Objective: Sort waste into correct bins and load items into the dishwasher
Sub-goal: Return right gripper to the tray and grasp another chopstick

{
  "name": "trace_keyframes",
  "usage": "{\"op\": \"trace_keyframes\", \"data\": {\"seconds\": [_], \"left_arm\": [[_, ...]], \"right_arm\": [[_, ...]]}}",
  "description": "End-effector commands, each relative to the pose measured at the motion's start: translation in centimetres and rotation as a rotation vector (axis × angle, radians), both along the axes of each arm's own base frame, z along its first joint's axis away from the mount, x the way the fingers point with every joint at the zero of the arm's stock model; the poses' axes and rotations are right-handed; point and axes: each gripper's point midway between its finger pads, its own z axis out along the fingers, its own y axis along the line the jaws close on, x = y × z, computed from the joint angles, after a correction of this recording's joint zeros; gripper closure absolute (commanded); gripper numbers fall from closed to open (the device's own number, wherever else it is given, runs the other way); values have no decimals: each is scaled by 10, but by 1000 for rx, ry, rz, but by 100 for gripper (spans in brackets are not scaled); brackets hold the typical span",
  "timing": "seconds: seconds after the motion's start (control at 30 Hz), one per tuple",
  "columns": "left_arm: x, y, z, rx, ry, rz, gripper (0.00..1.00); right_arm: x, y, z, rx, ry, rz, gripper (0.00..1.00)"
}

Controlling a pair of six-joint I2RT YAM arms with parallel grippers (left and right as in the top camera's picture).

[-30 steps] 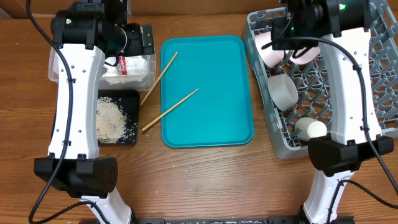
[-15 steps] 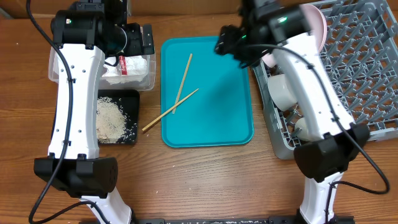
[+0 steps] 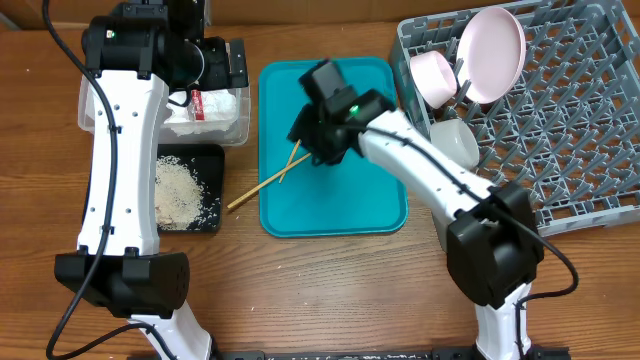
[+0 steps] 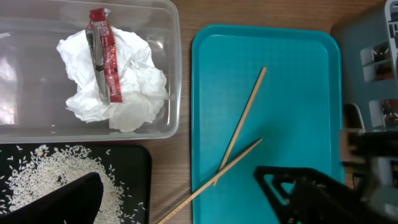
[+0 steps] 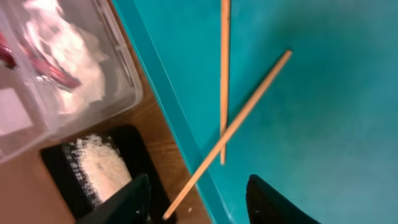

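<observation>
Two wooden chopsticks (image 3: 262, 187) lie crossed at the left of the teal tray (image 3: 370, 200), one sticking out over the table. My right gripper (image 3: 308, 143) hovers over them, open and empty; in its wrist view the diagonal chopstick (image 5: 239, 121) runs down between the fingers (image 5: 202, 205). My left gripper (image 4: 180, 208) is open and empty above the bins. The clear tub (image 4: 168, 37) holds white tissue (image 4: 130, 93) and the red wrapper (image 4: 102, 53). The black tray (image 3: 210, 155) holds rice (image 3: 180, 192). The grey rack (image 3: 580, 150) holds the pink plate (image 3: 492, 52) and two bowls (image 3: 433, 78). The cup is hidden.
The left arm stands over the tub and black tray at the left. The right arm stretches from the front right across the rack's left edge to the teal tray. Bare wooden table (image 3: 330, 290) lies in front of the tray.
My right arm has swung left from the rack to above the chopsticks on the teal tray. One chopstick has shifted right, onto the tray, and now crosses the other. The left arm has not moved.
</observation>
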Motion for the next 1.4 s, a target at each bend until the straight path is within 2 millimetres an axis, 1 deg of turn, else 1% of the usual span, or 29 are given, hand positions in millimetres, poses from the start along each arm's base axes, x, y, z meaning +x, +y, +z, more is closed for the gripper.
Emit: {"op": "trace_keyframes", "data": {"seconds": [0.0, 0.1, 0.37, 0.6, 0.73, 0.77, 0.83, 0.93, 1.1, 1.37], "left_arm": [[1, 1, 5, 9, -17, -6, 0], [1, 1, 5, 9, -17, -6, 0], [1, 1, 5, 9, -17, -6, 0], [1, 1, 5, 9, -17, -6, 0], [1, 1, 5, 9, -17, -6, 0], [1, 1, 5, 9, -17, -6, 0], [1, 1, 5, 9, -17, -6, 0], [1, 1, 5, 9, -17, -6, 0], [1, 1, 5, 9, -17, -6, 0], [1, 1, 5, 9, -17, -6, 0]], "right_arm": [[-8, 10, -19, -25, -24, -29, 53], [-9, 16, -30, -45, -48, -25, 56], [-14, 25, -69, -67, -2, -1, 57], [-21, 31, -90, -62, 41, 25, 57], [-20, 33, -103, -65, 48, 28, 58], [-21, 35, -106, -61, 52, 33, 61], [-22, 37, -113, -60, 60, 39, 62], [-24, 36, -123, -69, 74, 41, 66], [-26, 35, -124, -75, 85, 46, 78], [-34, 28, -128, -102, 120, 49, 83]]}}
